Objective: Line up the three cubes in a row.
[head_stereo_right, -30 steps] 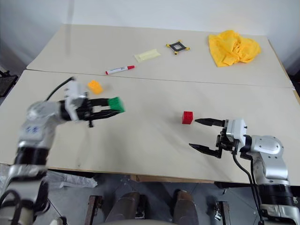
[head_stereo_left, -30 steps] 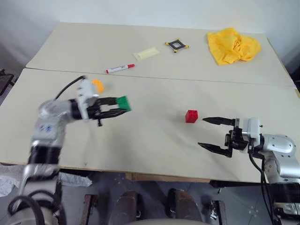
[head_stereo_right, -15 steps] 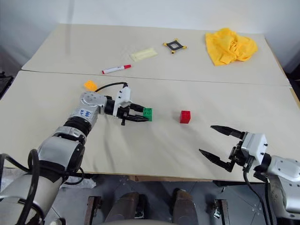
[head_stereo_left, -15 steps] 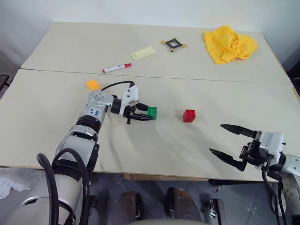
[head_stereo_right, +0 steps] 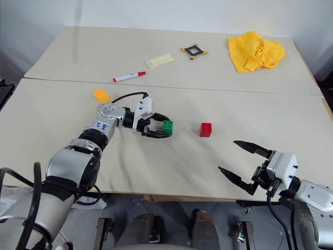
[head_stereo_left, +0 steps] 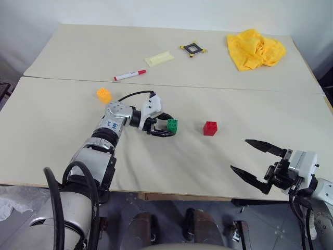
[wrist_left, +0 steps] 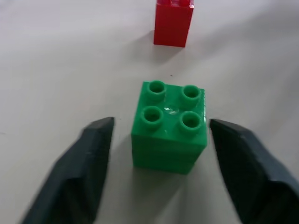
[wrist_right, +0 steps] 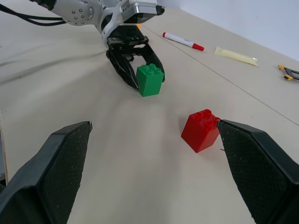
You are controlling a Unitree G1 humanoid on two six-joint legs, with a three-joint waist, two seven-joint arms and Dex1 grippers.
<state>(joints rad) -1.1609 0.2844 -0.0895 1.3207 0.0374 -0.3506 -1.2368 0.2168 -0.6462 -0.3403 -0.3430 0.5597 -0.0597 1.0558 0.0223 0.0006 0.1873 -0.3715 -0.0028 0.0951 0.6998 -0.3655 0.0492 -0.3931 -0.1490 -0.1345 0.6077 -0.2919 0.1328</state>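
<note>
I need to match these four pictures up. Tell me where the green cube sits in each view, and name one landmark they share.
Left eye view: green cube just left of centre, on the table.
Right eye view: centre-left, same spot.
Left wrist view: dead centre, studs up, between the open jaws.
Right wrist view: upper middle, by the left gripper.
Shared landmark: the red cube, beside it.

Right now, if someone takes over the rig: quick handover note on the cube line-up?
Left gripper: fingers open either side of the green cube, not touching it; cube sits upright on the table.
Right gripper: open, holding nothing, hovering near the table's front edge, apart from the cubes.
Red cube: on the table just right of the green one, with a gap between them.
Orange-yellow cube: off to the left and further back, out of line.
Done: green and red roughly side by side.
Left: back the left gripper off, bring the orange-yellow cube into the row.
</note>
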